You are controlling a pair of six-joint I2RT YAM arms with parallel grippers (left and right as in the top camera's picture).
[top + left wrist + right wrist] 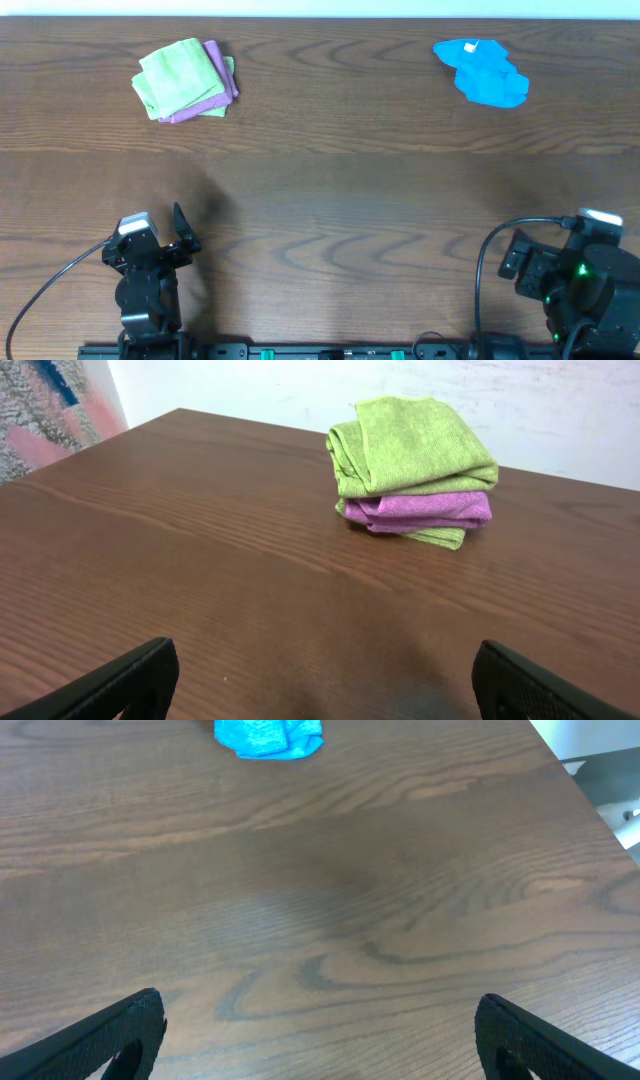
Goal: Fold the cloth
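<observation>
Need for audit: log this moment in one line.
lime-green terry cloth: folded around purple-pink cloth | left gripper: open | right gripper: open

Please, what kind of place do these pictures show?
Probably a robot lab bench: a wooden table, the left gripper and right gripper at its near edge, with the cloth and a blue cloth laid out.

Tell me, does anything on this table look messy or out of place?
The blue cloth lies crumpled in a heap at the far right, not folded. At the far left, the green cloth is folded with a purple cloth sandwiched between its layers, edges not lined up. Nothing looks spilled or damaged.
</observation>
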